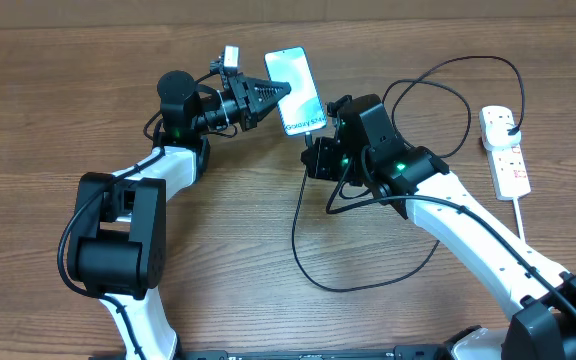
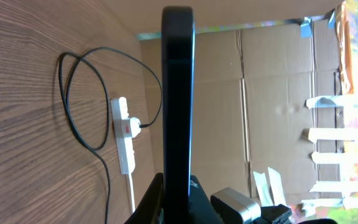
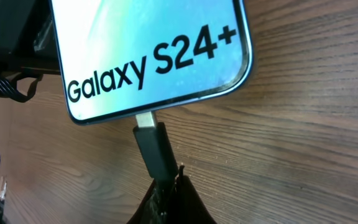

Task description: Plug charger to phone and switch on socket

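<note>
Wood-grain worktop (image 1: 268, 300), cardboard walls behind. The left hand (image 1: 276, 93) is clenched on one side of the phone (image 1: 300, 85), steadying it. The right hand (image 3: 168, 190), nearer the port, is clamped on the charger (image 3: 152, 146) at its connector — the phone's long axis runs straight ahead of that hand's fingertips, in line with the connector. The metal tip meets the phone's bottom edge with bare metal showing — probably not fully seated. The socket (image 1: 505, 150) lies well apart, off to that hand's right.

Charger (image 1: 293, 232) loops strewn between right arm (image 1: 468, 225) and socket (image 1: 508, 160); open table (image 1: 28, 120) outside left arm (image 1: 128, 215)
</note>
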Controlling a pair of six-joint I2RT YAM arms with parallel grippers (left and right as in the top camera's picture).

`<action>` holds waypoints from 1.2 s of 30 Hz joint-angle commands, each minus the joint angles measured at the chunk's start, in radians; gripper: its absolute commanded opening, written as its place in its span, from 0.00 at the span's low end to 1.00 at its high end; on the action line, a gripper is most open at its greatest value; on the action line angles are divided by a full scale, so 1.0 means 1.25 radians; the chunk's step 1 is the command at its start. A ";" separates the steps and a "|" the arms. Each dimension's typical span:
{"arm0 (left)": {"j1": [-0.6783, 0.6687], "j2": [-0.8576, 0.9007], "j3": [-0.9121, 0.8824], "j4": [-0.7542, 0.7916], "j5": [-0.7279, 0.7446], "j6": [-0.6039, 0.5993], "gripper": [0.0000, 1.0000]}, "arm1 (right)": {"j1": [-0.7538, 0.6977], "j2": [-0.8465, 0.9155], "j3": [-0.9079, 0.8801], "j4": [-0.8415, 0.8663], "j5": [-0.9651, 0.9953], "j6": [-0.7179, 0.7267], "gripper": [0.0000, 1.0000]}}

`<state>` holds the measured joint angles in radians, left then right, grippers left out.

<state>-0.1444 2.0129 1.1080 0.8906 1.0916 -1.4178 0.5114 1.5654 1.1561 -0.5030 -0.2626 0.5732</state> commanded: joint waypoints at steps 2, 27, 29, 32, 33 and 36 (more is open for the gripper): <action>-0.021 -0.004 0.015 0.003 0.116 0.055 0.04 | -0.008 0.006 0.002 0.005 0.048 0.002 0.04; -0.021 -0.004 0.015 -0.004 0.124 0.106 0.04 | -0.008 -0.018 0.025 -0.008 0.030 -0.001 0.04; -0.021 -0.004 0.015 -0.009 0.124 0.106 0.05 | -0.008 -0.023 0.025 -0.003 0.030 -0.001 0.04; -0.021 -0.004 0.015 -0.035 0.124 0.113 0.04 | -0.008 -0.024 0.025 -0.002 0.030 -0.001 0.04; -0.021 -0.004 0.015 -0.037 0.124 0.115 0.05 | -0.008 -0.024 0.025 -0.002 0.030 -0.001 0.04; -0.021 -0.004 0.015 -0.040 0.126 0.126 0.05 | -0.008 -0.024 0.025 0.004 0.030 -0.001 0.04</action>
<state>-0.1509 2.0129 1.1137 0.8406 1.1297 -1.3014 0.5114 1.5654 1.1561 -0.5396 -0.2657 0.5724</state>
